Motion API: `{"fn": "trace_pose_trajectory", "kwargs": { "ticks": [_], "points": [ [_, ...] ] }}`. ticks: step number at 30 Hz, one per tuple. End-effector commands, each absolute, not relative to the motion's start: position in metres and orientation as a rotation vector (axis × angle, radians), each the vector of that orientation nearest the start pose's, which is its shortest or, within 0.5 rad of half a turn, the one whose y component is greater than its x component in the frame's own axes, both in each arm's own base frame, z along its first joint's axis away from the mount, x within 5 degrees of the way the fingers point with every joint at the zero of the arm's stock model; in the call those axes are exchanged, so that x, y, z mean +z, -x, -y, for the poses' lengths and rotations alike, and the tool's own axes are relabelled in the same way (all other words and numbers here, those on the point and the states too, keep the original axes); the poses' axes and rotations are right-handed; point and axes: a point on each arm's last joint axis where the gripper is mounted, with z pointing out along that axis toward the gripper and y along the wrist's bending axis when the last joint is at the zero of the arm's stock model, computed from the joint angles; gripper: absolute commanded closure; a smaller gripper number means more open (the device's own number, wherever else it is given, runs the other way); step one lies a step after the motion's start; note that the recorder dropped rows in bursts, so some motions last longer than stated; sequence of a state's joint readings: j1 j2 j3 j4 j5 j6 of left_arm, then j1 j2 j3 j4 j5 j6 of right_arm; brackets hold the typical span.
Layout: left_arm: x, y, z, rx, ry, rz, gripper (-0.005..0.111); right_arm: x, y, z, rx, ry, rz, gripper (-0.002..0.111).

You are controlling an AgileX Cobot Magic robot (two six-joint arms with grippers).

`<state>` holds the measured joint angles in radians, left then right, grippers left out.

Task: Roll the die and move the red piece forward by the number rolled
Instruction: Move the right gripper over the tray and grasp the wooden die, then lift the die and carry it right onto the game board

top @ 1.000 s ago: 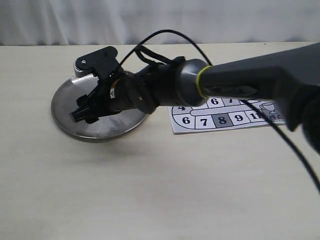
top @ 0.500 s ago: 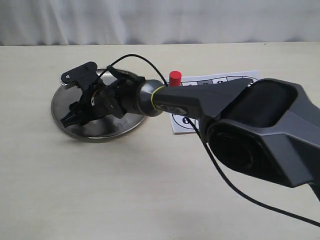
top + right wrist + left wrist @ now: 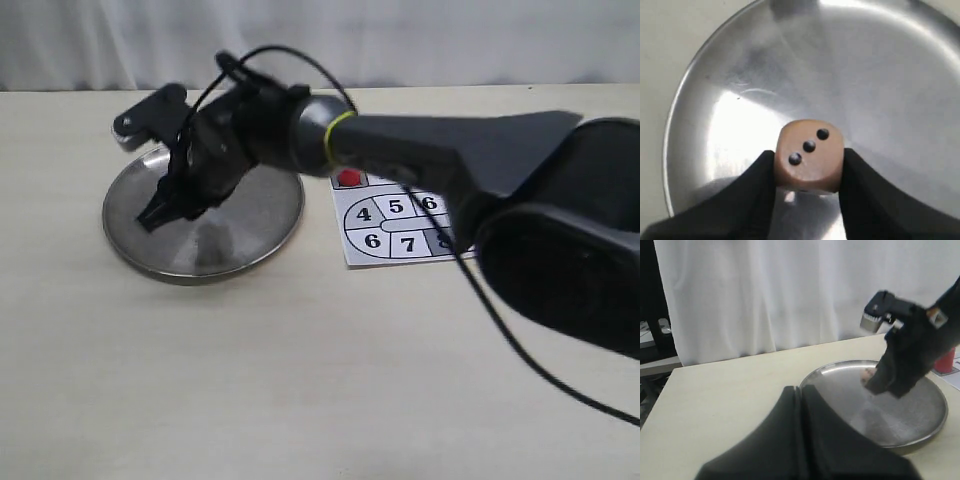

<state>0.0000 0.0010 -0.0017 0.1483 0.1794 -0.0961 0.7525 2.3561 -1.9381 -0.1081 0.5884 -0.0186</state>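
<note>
Exterior showed matte beige table (image 3: 300, 380), white curtain (image 3: 450, 40), right gripper (image 3: 160, 210) over round brushed-steel dish (image 3: 255, 225), red piece (image 3: 348, 178) well apart from its jaws; left wrist showed left gripper (image 3: 801, 405) pressed closed, empty; right wrist showed jaws clamped on smooth tan die (image 3: 809, 155).

The exterior view stands off the arms, raised, and looks down at a slant across the worktop (image 3: 300, 380) toward a white curtain (image 3: 420, 40) behind the right tool (image 3: 157, 213). It is far enough back to take in the steel dish (image 3: 250, 225) under that tool and the numbered board (image 3: 395, 235) beside it. The right wrist view looks along its own tool into the dish from very near, with the die (image 3: 809, 155) at its middle. The left wrist view sits low over the worktop, looking past the left tool (image 3: 801, 390) toward the curtain, with the dish and the right tool ahead. All three views share the dish.
</note>
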Motion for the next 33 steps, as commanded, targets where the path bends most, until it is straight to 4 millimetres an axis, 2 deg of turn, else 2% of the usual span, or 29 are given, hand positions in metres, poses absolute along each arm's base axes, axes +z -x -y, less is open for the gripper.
{"fn": "trace_pose_trajectory", "kwargs": {
  "ticks": [1, 4, 5, 8, 10, 12, 14, 18, 21, 24, 25, 27, 31, 33],
  "points": [
    [0.198, -0.056, -0.002, 0.054, -0.018, -1.656, 0.107, 0.244, -0.398, -0.308, 0.135, 0.926, -2.263, 0.104],
    [0.198, -0.056, -0.002, 0.054, -0.018, -1.656, 0.107, 0.288, -0.404, -0.267, 0.107, 0.809, -2.290, 0.104],
    [0.198, -0.056, -0.002, 0.054, -0.018, -1.656, 0.107, 0.302, -0.407, -0.248, 0.095, 0.747, -2.303, 0.104],
    [0.198, -0.056, -0.002, 0.054, -0.018, -1.656, 0.107, 0.321, -0.411, -0.203, 0.072, 0.617, -2.377, 0.104],
    [0.198, -0.056, -0.002, 0.054, -0.018, -1.656, 0.107, 0.319, -0.414, -0.175, 0.064, 0.542, -2.437, 0.104],
    [0.198, -0.056, -0.002, 0.054, -0.018, -1.656, 0.107, 0.307, -0.416, -0.153, 0.064, 0.486, -2.499, 0.104],
    [0.198, -0.056, -0.002, 0.054, -0.018, -1.656, 0.107, 0.283, -0.418, -0.131, 0.044, 0.432, -2.576, 0.104],
    [0.198, -0.056, -0.002, 0.054, -0.018, -1.656, 0.107, 0.225, -0.420, -0.099, 0.023, 0.326, -2.654, 0.104],
    [0.198, -0.056, -0.002, 0.054, -0.018, -1.656, 0.107, 0.191, -0.419, -0.087, 0.025, 0.268, -2.678, 0.104],
    [0.198, -0.056, -0.002, 0.054, -0.018, -1.656, 0.107, 0.170, -0.422, -0.088, 0.022, 0.272, -2.697, 0.103],
    [0.198, -0.056, -0.002, 0.054, -0.018, -1.656, 0.107, 0.166, -0.423, -0.088, 0.022, 0.273, -2.699, 0.100],
    [0.198, -0.056, -0.002, 0.054, -0.018, -1.656, 0.107, 0.162, -0.425, -0.088, 0.024, 0.273, -2.692, 0.083],
    [0.198, -0.056, -0.002, 0.054, -0.018, -1.656, 0.107, 0.164, -0.427, -0.088, 0.012, 0.286, -2.671, 0.036],
    [0.198, -0.056, -0.002, 0.054, -0.018, -1.656, 0.107, 0.168, -0.428, -0.088, 0.016, 0.284, -2.647, 0.022]
  ]
}}
